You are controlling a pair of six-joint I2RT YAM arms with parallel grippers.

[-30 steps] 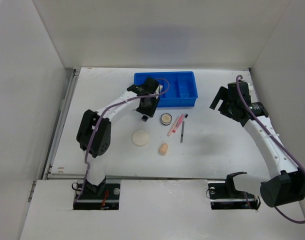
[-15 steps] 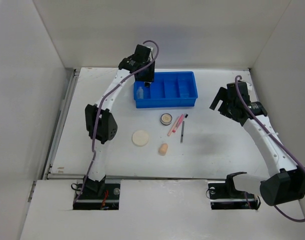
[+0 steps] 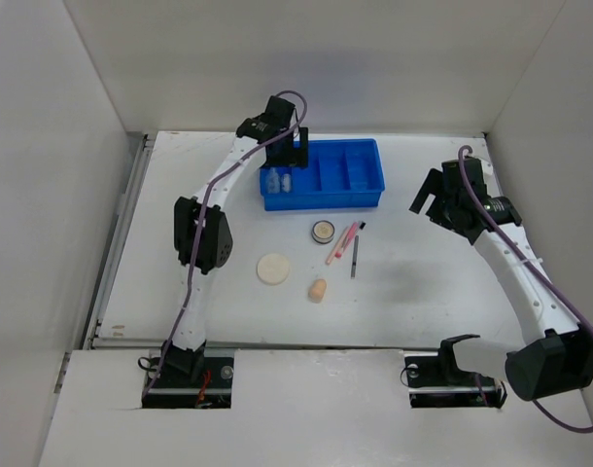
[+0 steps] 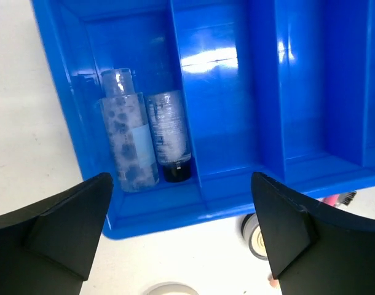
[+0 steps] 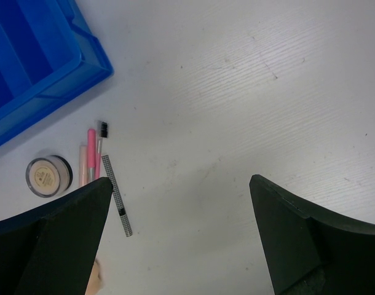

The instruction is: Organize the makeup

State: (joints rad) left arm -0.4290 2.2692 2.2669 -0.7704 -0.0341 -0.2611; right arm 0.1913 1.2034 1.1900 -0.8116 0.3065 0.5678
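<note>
The clear bottle and the silver-black tube lie side by side in the left compartment of the blue tray; both also show in the top view, the bottle left of the tube. My left gripper hovers above that compartment, open and empty. On the table in front of the tray lie the round compact, the cream puff, the beige sponge, the pink pencils and the dark pencil. My right gripper is open and empty, raised at the right.
The tray's other compartments hold nothing. White walls enclose the table on three sides. In the right wrist view the compact, the pink pencils and the dark pencil lie left of the gripper, near the tray corner.
My left arm has swung from the table in front of the tray to above its left compartment. The tube now lies beside the bottle there. The right arm has not moved.
</note>
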